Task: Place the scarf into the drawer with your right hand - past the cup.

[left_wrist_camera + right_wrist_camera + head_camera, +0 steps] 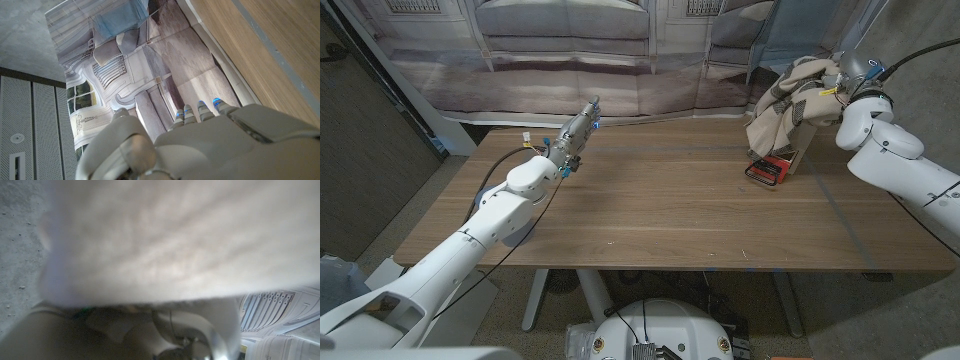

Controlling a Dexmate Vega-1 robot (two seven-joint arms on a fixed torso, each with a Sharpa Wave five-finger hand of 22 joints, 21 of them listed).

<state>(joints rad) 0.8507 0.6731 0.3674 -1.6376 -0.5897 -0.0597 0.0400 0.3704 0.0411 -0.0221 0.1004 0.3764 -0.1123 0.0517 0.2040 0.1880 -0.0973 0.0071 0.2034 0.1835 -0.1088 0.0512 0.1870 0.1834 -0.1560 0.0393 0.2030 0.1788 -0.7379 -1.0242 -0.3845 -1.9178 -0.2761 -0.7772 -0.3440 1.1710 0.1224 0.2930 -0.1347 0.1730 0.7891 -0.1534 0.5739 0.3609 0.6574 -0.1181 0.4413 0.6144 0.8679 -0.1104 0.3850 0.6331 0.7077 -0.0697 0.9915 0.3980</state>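
— Scarf?
— Beige scarf [790, 100] with darker stripes, bunched and lifted off the table, draped down over the far right part of the wooden table [660, 210]. Gripped from the side by the right hand [828, 88], fingers buried in the folds. Seen as a blurred pale mass [165, 240] close against the lens in the right wrist view.

— Under it?
— A red drawer-like box [770, 168] with dark edging, sitting on the table just below the hanging cloth. Cannot tell whether touched by the lower folds.

— Left hand?
— Left hand [578, 130] raised near the table's far left edge, holding nothing, fingers stretched out together. Same in the left wrist view: fingers [200, 112] extended, blue-tipped, nothing between them.

— Surface?
— Warm brown wood grain, long planks running left to right, faint tape lines toward the right side. White legs [590, 290] under the near edge.

— Room?
— Printed backdrop [620, 60] behind the table, showing pale panelled walls and a sofa, creased along the bottom. Same backdrop [130, 75] in the left wrist view, beside a grey perforated panel [30, 120]. Dark panel [370, 150] standing at the left, grey floor beneath.
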